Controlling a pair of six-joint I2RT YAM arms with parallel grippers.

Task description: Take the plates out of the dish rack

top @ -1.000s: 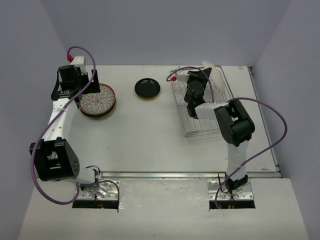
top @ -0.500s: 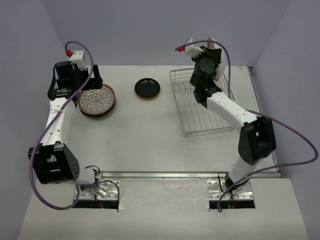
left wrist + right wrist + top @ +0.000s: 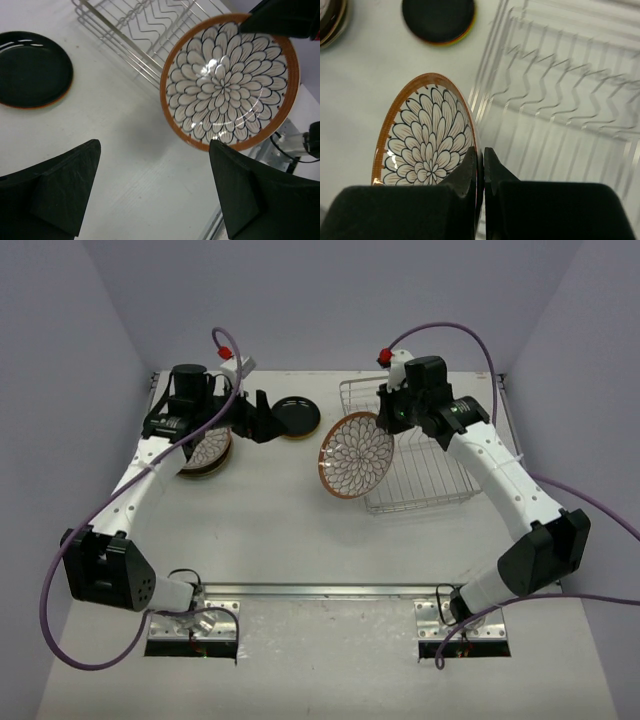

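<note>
My right gripper is shut on the rim of a brown-rimmed plate with a petal pattern, held tilted in the air just left of the silver wire dish rack, which holds no plates. My left gripper is open and empty, above the table left of that plate. A black plate on a small stack lies beside it. Another stack with a patterned plate on top lies at the left.
The table's back edge runs behind the rack. The purple walls close in on both sides. The arm bases are bolted at the near edge.
</note>
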